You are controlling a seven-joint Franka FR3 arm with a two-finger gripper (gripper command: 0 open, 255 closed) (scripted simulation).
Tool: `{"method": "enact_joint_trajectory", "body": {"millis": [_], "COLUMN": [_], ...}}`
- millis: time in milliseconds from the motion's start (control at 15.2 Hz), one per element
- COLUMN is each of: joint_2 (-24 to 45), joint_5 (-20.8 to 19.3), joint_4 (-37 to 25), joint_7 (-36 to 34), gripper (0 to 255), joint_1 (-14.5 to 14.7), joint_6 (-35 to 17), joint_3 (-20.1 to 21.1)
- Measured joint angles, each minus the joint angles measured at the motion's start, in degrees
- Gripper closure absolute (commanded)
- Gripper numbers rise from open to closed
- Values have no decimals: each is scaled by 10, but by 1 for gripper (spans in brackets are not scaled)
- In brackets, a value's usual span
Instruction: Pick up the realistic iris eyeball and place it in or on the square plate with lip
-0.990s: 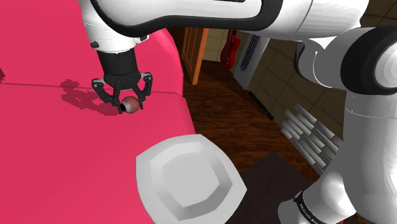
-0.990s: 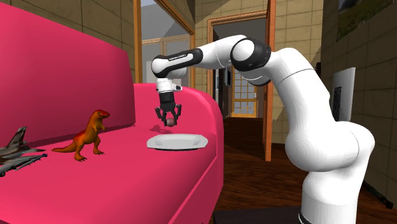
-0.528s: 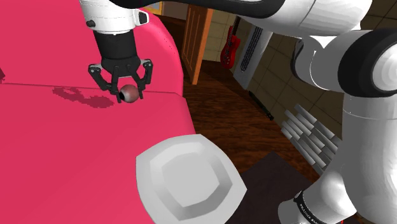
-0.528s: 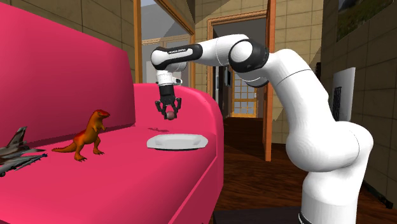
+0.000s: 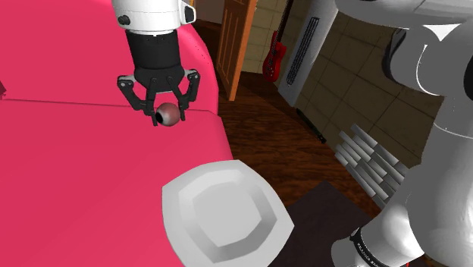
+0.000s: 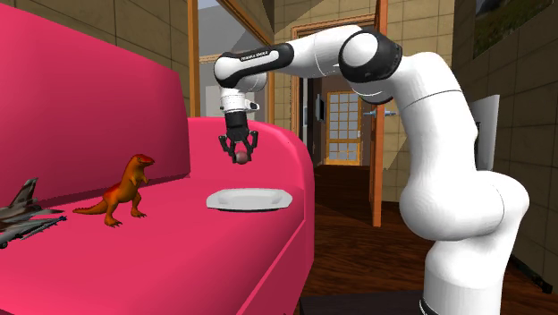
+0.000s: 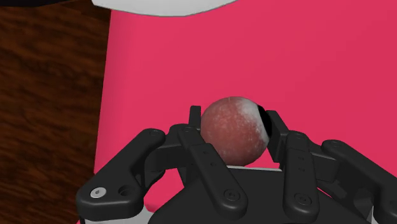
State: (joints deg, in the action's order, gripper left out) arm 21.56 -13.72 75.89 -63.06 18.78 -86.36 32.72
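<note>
Lifting higher off the pink sofa [image 5: 76, 174] — clasping the eyeball [image 7: 233, 129] in the gripper [image 5: 168, 119], now needing carrying nearer, over the plate [image 5: 227, 216].

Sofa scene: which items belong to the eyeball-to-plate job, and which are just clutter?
Job:
- eyeball, reddish, clasped in the gripper above the sofa
- square plate, pale grey, lying on the pink sofa near its edge

Lying about:
- orange dinosaur toy on the sofa seat
- grey toy jet beside it
</note>
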Motion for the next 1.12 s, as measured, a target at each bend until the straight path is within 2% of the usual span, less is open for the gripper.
{"method": "enact_joint_trajectory", "body": {"millis": [462,924,1122], "joint_2": [-169,-327,-343], "joint_5": [87,180,190], "joint_4": [211,363,395], "joint_7": [-4,-1,1], "gripper": [255,255,255], "joint_1": [-34,-21,-17], "joint_6": [-65,-88,-105], "joint_3": [22,28,28]}}
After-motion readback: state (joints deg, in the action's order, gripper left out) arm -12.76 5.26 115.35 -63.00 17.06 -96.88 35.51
